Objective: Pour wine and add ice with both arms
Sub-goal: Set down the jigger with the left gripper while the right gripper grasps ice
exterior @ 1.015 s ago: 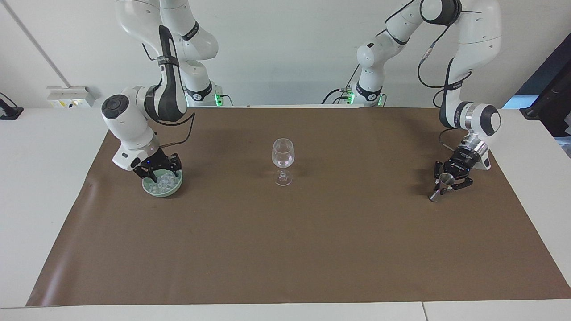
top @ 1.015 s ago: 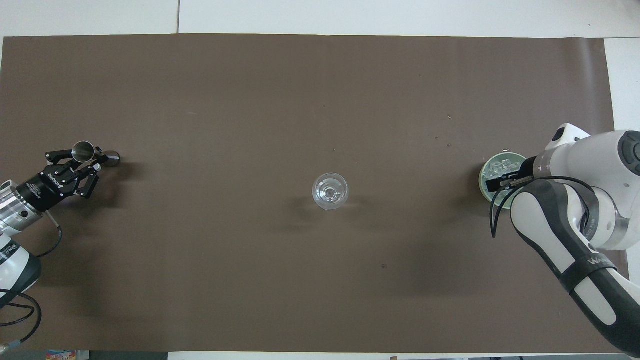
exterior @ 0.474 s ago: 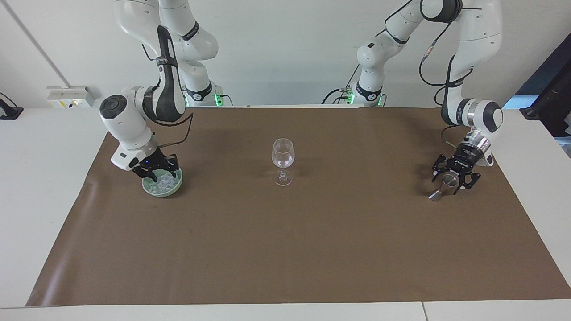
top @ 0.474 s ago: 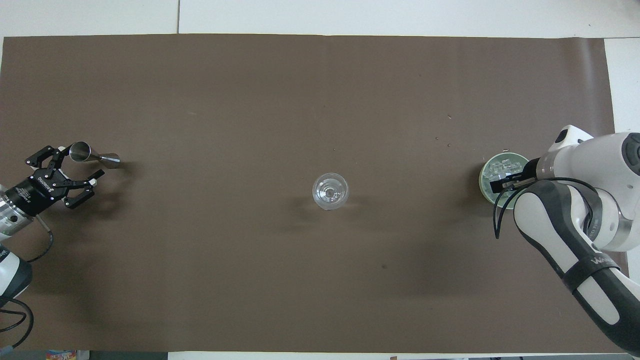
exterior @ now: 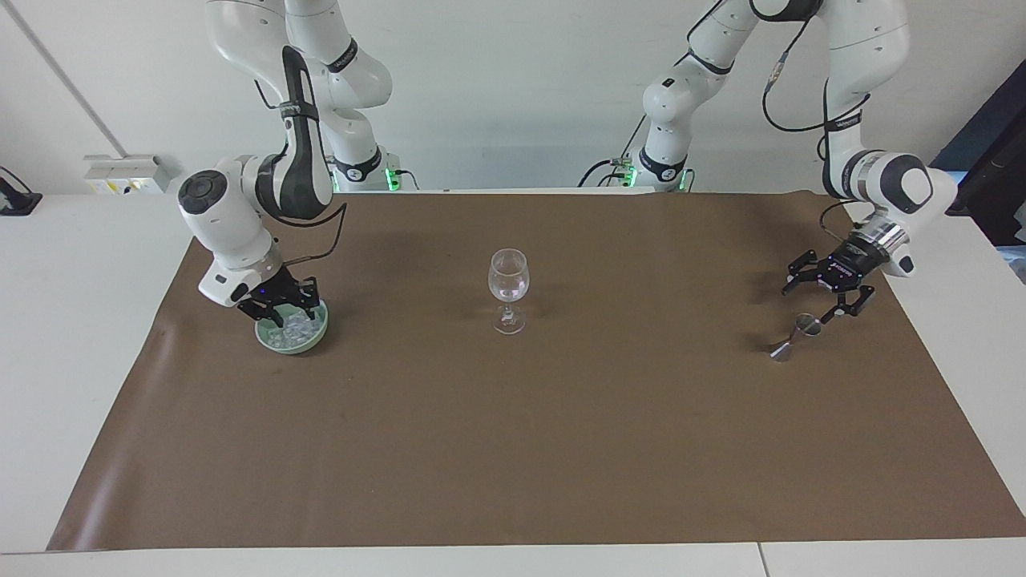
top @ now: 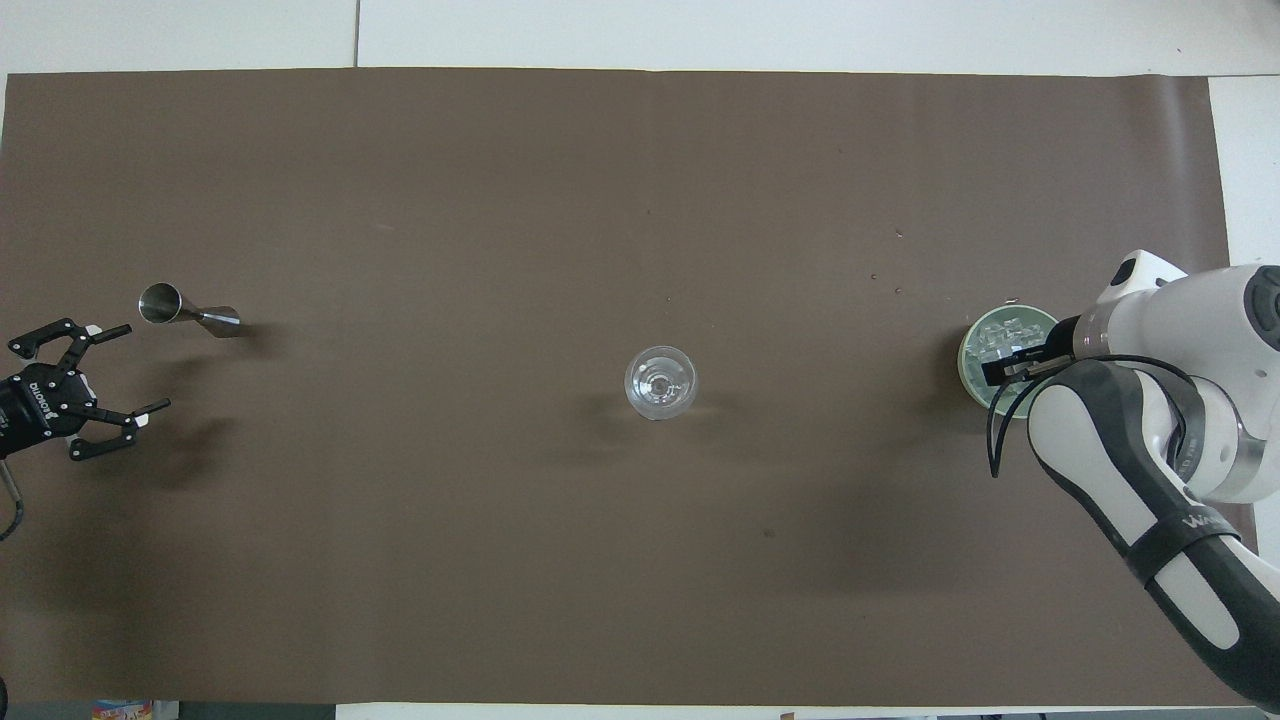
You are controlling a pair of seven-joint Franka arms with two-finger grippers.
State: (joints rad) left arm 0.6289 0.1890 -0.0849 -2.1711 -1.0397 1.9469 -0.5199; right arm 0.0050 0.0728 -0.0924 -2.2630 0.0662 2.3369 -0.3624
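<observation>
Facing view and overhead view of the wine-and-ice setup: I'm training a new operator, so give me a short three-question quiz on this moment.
1. True or false: the left gripper holds the metal jigger.
2. Which is the right gripper over: A the wine glass, B the green bowl of ice, C the bare brown mat?
3. Fill in: the jigger stands toward the ____ arm's end of the table.

Key: 1 false, it is open and apart from the jigger; 2 B; 3 left.

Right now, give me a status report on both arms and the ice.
Left gripper open, clear of the jigger. Right gripper down in the green bowl at the ice. Wine glass unobstructed.
</observation>
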